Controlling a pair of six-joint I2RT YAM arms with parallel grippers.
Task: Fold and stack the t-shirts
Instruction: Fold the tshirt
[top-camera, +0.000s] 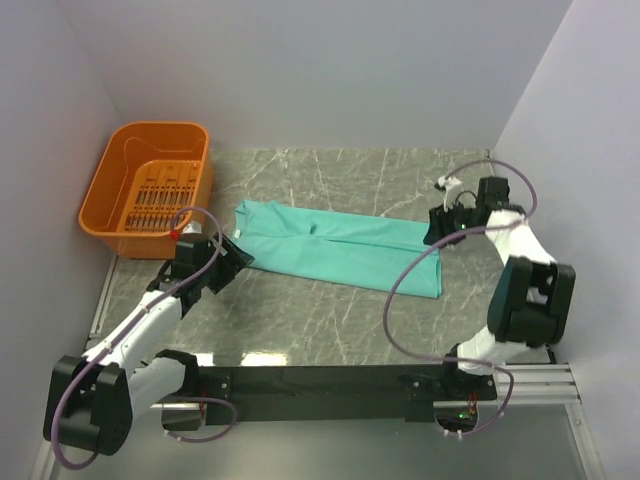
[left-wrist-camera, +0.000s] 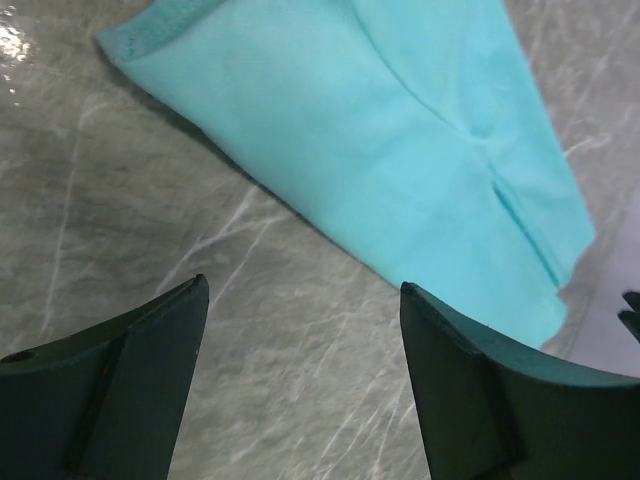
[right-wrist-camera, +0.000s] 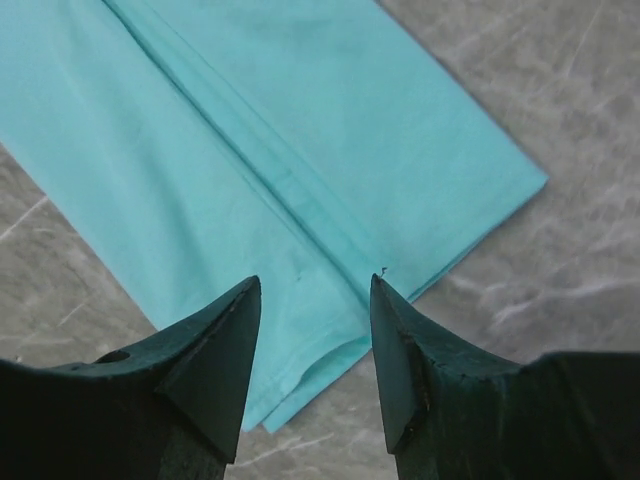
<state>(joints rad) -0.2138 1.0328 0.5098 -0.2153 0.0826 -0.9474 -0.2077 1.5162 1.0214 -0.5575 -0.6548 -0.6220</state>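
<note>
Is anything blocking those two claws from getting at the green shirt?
Nothing visible does. The teal t-shirt lies folded in a long strip on the table. The left gripper is open beside its left end, only bare table between; the right gripper is open above its right end. The orange basket sits clear, at the far left.

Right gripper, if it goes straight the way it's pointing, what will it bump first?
Most likely the teal t-shirt. The right gripper has its fingers open, aimed at the cloth's end edge, with bare table just beside. How far off the cloth lies is hard to tell.
</note>
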